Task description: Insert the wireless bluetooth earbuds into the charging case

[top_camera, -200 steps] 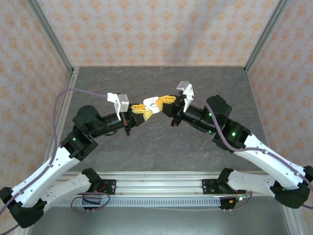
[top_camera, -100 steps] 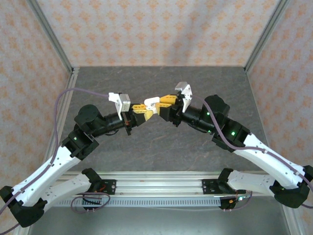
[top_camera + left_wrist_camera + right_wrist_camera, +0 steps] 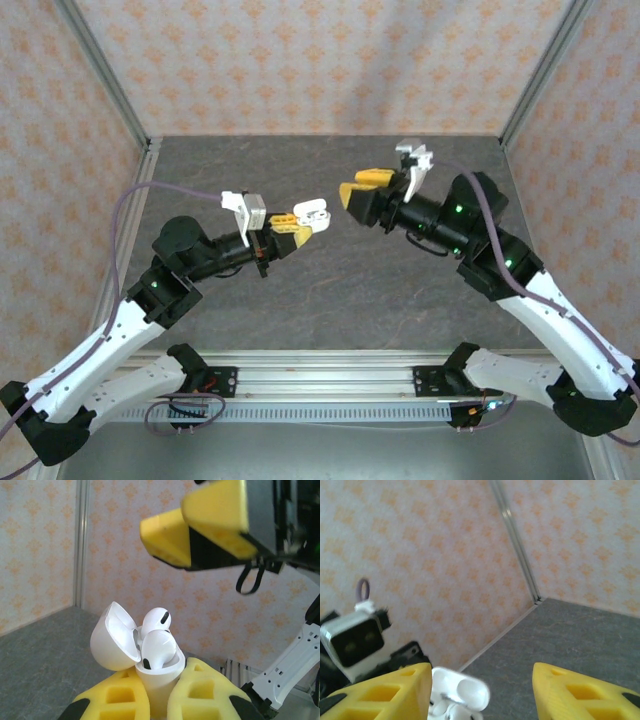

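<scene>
case: small white clamshell [image 3: 159, 676]; hard glossy plastic, judged light and slippery; lid [image 3: 112, 639] hinged open, tipped to the left in the left wrist view
earbuds: two [image 3: 157, 647] sat heads-up in the case, one just behind the other; tiny, smooth, rigid; likely to squirt out or roll if pinched hard
where to hold: case by its lower body, clear of hinge and lid; a bud by its rounded head, lightly, stem down toward its well; judgement only
left gripper: [image 3: 298, 221] clamped on the case body, a yellow finger on each side; case upright, held above the table [image 3: 330, 290], not resting on it
right gripper: [image 3: 362, 192] jaws parted partway, nothing between them; well apart from the case, up and right of it in the top view
left arm: [image 3: 110, 340] reached in toward table centre; wrist about level; fingers pointed right at the other gripper
right arm: [image 3: 550, 320] elbow high; wrist aimed left toward the case; its wrist view caught the open lid low between its fingers
progress: both visible buds looked seated; lid not yet shut; judgement
risk: tilting the case could spill the buds while the lid is open
</scene>
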